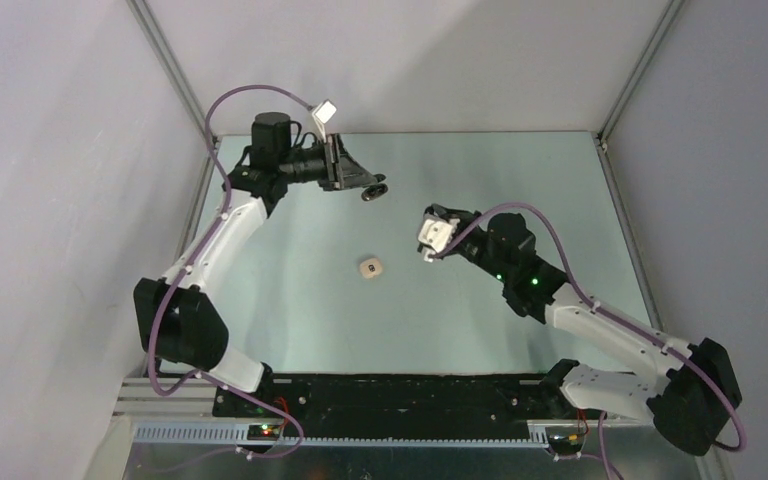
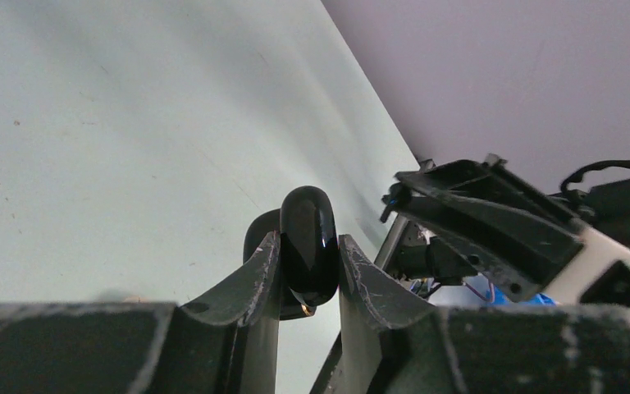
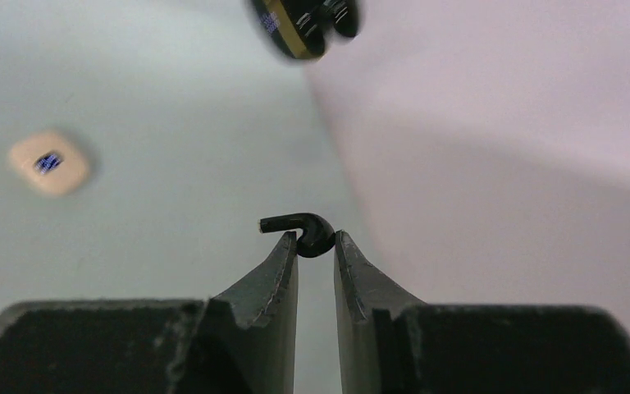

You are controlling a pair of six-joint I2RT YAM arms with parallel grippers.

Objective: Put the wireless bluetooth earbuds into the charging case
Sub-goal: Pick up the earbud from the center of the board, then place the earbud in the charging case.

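My left gripper [image 1: 374, 189] is shut on a glossy black charging case [image 2: 310, 245], held on edge above the table at the back; its lid hangs open behind it. The case shows blurred at the top of the right wrist view [image 3: 303, 25]. My right gripper [image 3: 316, 240] is shut on one tiny black earbud [image 3: 310, 232], pinched at the fingertips with its stem pointing left. That gripper [image 1: 427, 215] hangs in the air a little to the right of the case, apart from it. I cannot make out the second earbud.
A small beige pebble-like case [image 1: 370, 268] with a dark mark lies on the table between the arms, also in the right wrist view [image 3: 49, 162]. The right arm's gripper body [image 2: 500, 234] shows close in the left wrist view. Walls enclose the table.
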